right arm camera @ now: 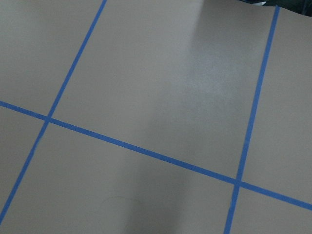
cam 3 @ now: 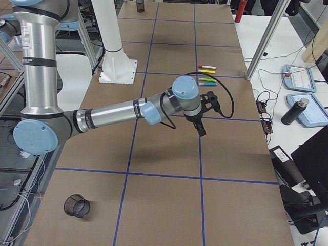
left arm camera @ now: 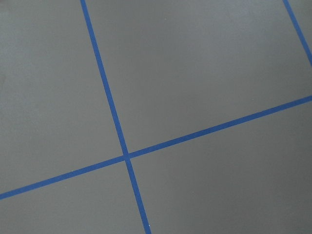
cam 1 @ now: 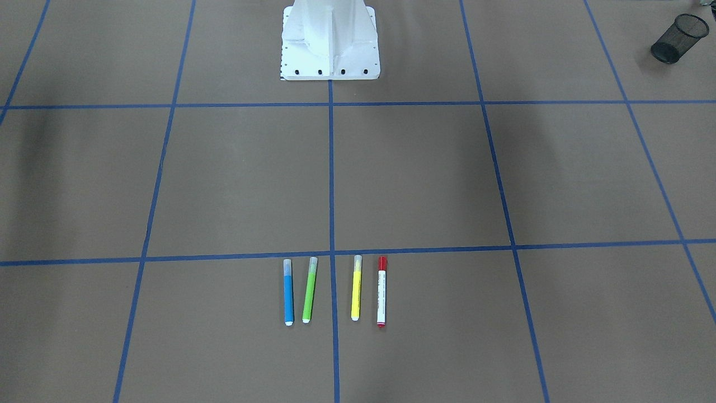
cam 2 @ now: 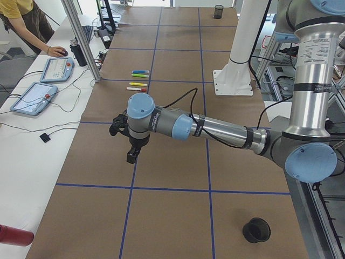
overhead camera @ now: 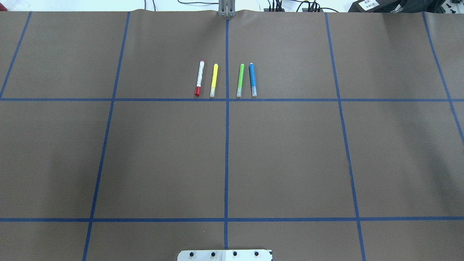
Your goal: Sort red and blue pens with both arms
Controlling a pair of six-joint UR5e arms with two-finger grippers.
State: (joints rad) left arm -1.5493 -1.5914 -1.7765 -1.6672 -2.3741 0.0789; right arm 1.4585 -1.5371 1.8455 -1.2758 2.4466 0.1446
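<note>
The blue pen (cam 1: 288, 296) (overhead camera: 252, 79) and the red-capped white pen (cam 1: 381, 294) (overhead camera: 198, 78) lie flat at the two ends of a row of markers on the brown table. In the exterior left view my left gripper (cam 2: 132, 154) hangs above bare table, well short of the row (cam 2: 139, 81). My right gripper (cam 3: 201, 130) hovers likewise in the exterior right view, apart from the markers (cam 3: 207, 75). Neither gripper appears in the overhead or front view, and I cannot tell whether they are open or shut. Both wrist views show mostly brown paper and blue tape lines.
A green marker (overhead camera: 240, 80) and a yellow marker (overhead camera: 214, 80) lie between the two pens. A black mesh cup (cam 1: 677, 38) (cam 2: 256, 230) lies near the robot's left end, another (cam 3: 77, 206) at its right end. The white base block (cam 1: 330, 42) stands mid-table. A person (cam 2: 21, 21) stands by the side bench.
</note>
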